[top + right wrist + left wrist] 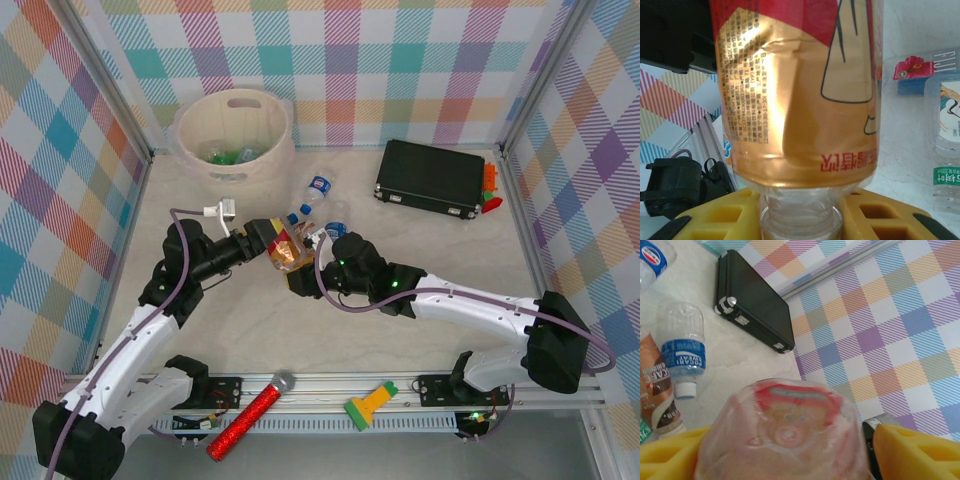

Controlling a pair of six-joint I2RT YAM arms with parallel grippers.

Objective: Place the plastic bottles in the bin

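Observation:
A red-and-gold labelled plastic bottle (286,250) hangs above the table between both grippers. My right gripper (303,276) is shut on its clear neck (801,212), the label (800,90) rising just above the yellow fingers. My left gripper (272,243) surrounds the bottle's base (785,430); a dark gap shows beside the right-hand finger (912,450), so it stands open. Loose bottles lie behind: a blue-labelled one (318,188), (682,352) and a brown-labelled one (655,390). The cream bin (190,150) at the far left holds green bottles (225,155).
A flat black case (430,178) lies at the far right, with small coloured items (490,188) beside it. A red glitter microphone (250,415) and a green-and-yellow tool (368,405) rest on the front rail. Plaid walls enclose the table.

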